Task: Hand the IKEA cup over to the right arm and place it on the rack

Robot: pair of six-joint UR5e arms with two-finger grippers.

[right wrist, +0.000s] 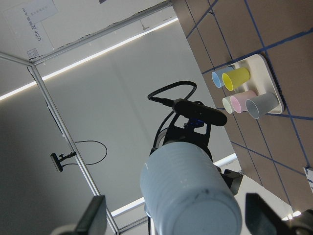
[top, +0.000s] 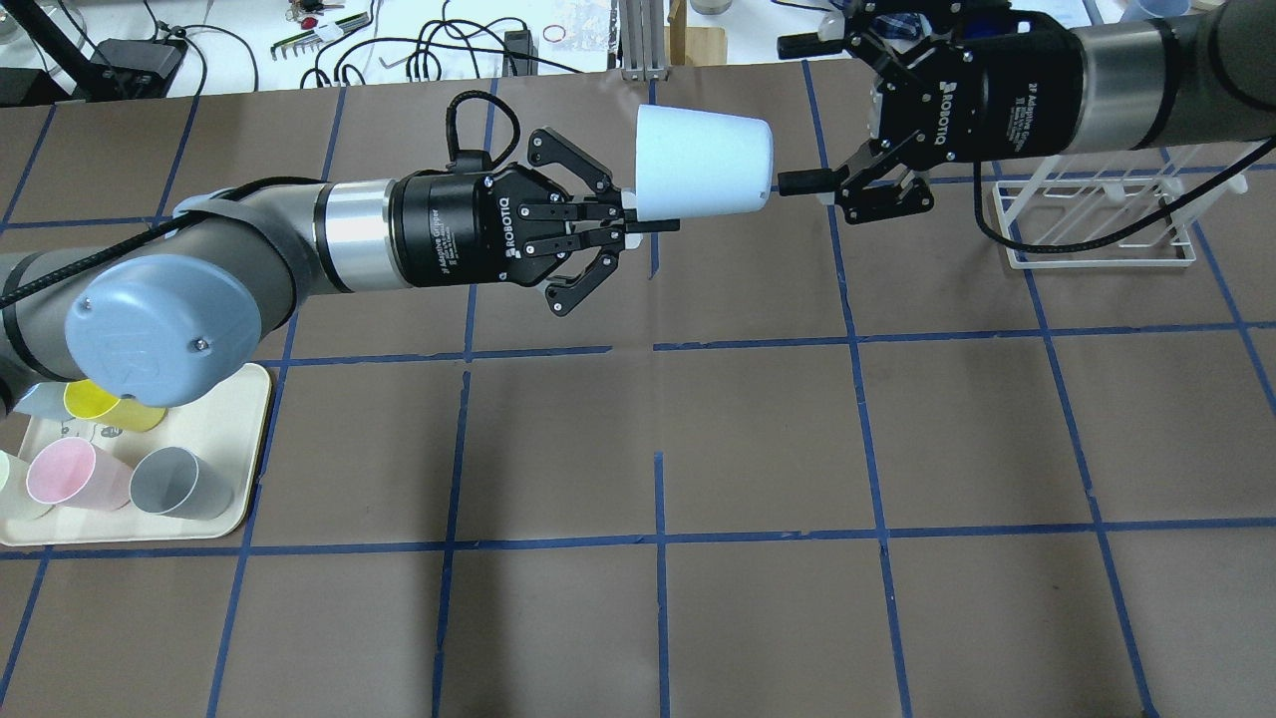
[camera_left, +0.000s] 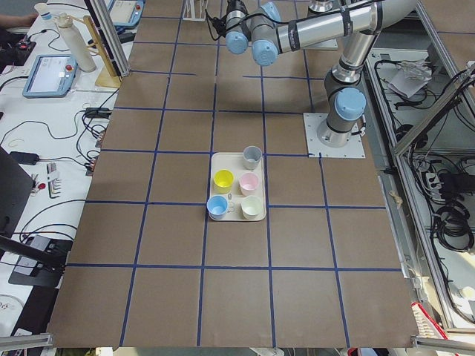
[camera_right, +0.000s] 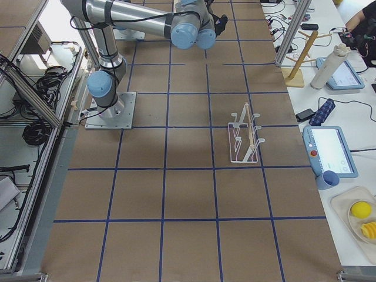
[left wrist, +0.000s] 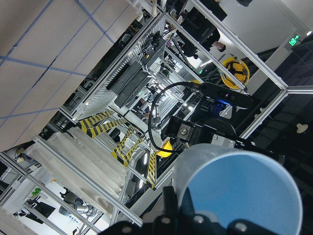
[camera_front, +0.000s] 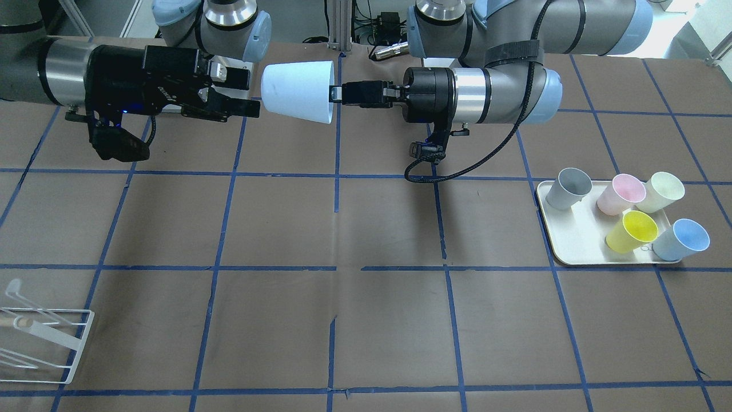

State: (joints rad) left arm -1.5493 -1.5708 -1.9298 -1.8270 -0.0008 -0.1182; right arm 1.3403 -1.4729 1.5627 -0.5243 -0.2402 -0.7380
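The pale blue IKEA cup (camera_front: 297, 91) hangs on its side in mid-air over the far middle of the table, base toward the right arm. My left gripper (top: 638, 221) is shut on the cup's rim. The cup (top: 703, 162) lies level. My right gripper (top: 797, 115) is open, with its fingertips level with the cup's base and not touching it. In the right wrist view the cup's base (right wrist: 195, 196) sits between the spread fingers (right wrist: 93, 220). The left wrist view shows the cup's open mouth (left wrist: 244, 196). The white wire rack (top: 1097, 214) stands under the right arm.
A cream tray (camera_front: 572, 252) on the left arm's side holds a second pale blue cup (camera_front: 683, 239), a yellow cup (camera_front: 632, 230), a pink cup (camera_front: 622, 193), a grey cup (camera_front: 568, 187) and a pale green cup (camera_front: 662, 191). The rack (camera_front: 40, 337) is near the table's edge.
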